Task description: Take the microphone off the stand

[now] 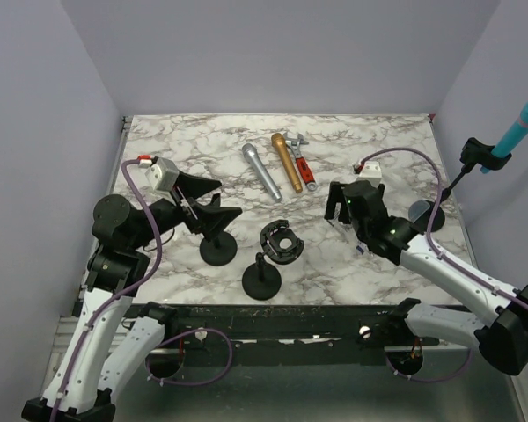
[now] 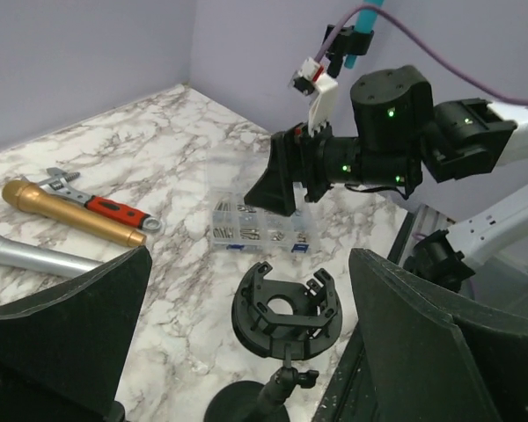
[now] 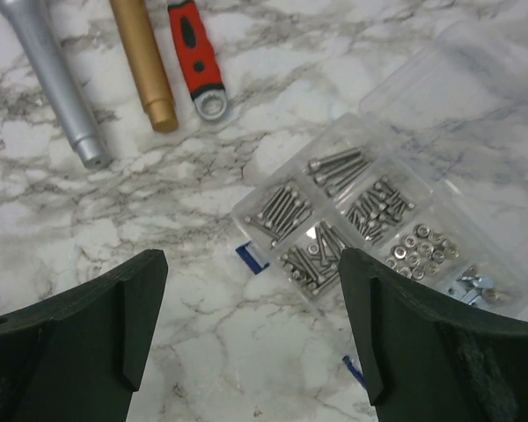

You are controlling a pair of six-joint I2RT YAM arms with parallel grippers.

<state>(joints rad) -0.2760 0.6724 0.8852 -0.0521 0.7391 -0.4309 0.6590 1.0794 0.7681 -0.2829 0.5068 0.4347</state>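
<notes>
A teal microphone (image 1: 525, 119) sits tilted in the clip of a black stand (image 1: 475, 158) at the far right; the stand's round base (image 1: 425, 214) is behind my right arm. The teal microphone's lower end shows at the top of the left wrist view (image 2: 363, 16). My right gripper (image 1: 341, 214) is open and empty, left of that stand and well apart from it, hovering over the marble next to a clear screw box (image 3: 378, 215). My left gripper (image 1: 213, 200) is open and empty above an empty stand (image 1: 218, 246) at centre left.
A silver microphone (image 1: 261, 172), a gold microphone (image 1: 287, 162) and a red-handled wrench (image 1: 303, 163) lie at the back middle. A black ring-shaped part (image 1: 281, 243) and a second empty stand (image 1: 261, 280) sit near the front. Purple walls close three sides.
</notes>
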